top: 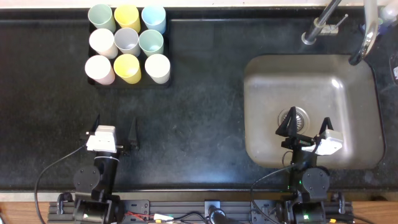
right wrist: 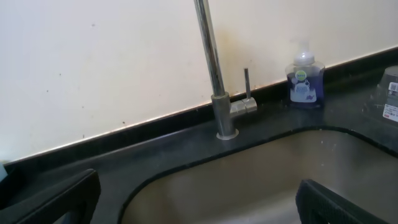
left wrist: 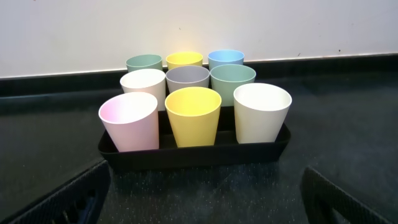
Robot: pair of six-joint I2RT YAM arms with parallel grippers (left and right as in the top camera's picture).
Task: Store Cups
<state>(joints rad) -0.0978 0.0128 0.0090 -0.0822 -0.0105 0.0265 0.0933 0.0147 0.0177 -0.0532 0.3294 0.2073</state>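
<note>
1. Nine cups [top: 127,43]: upright in tray [left wrist: 193,155], rear left of desk [top: 199,99].
2. Left end effector [top: 115,131], right end effector [top: 306,126]: both spread, empty.
3. Storing apparently complete; next move probably only parking the arms.

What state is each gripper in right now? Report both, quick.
Left gripper: open, holding nothing.
Right gripper: open, holding nothing, over the sink.
</note>
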